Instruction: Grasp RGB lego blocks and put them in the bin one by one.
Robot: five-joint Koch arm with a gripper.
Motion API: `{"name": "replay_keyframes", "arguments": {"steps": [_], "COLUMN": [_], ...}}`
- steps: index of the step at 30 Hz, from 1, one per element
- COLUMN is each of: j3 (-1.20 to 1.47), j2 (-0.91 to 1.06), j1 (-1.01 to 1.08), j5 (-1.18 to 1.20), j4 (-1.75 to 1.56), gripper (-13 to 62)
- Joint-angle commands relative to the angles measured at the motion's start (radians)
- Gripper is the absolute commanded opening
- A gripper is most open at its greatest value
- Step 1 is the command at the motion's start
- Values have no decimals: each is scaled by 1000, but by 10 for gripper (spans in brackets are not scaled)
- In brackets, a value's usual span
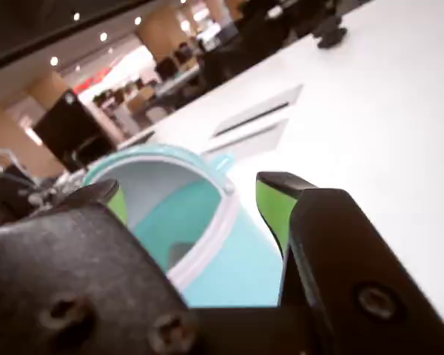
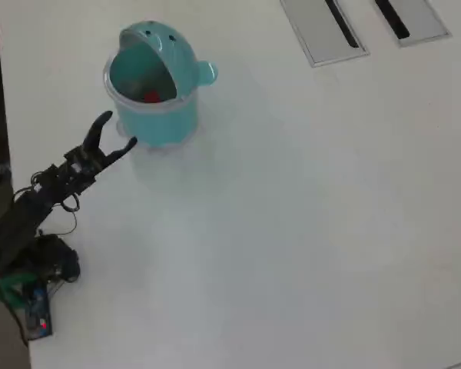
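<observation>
Gripper: the gripper (image 2: 117, 129) stands part open and empty, its two jaws apart in the overhead view; in the wrist view (image 1: 189, 196) green pads line the inner faces of both.
Gripper position: just beside the bin's lower-left rim in the overhead view, apparently not touching it.
Bin: the light teal bin (image 2: 155, 108) stands upright on the white bench (image 2: 307, 215), top left in the overhead view, mouth open, domed lid with two dot eyes tipped back, side knob to the right.
Bin, wrist view: the clear rim (image 1: 207, 237) shows between the jaws.
Blocks: a red lego block (image 2: 151, 96) lies inside the bin; other colours cannot be made out.
Bench fittings: two grey slotted plates (image 2: 323, 31) lie at the top right.
</observation>
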Motion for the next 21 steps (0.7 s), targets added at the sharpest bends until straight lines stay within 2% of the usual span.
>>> {"name": "replay_keyframes", "arguments": {"steps": [1,21], "j3": [-49,-55], "j2": [71,74], "j1": [35,224], "j5": [83,703], "j4": [-60,-92], "gripper": [328,333]}}
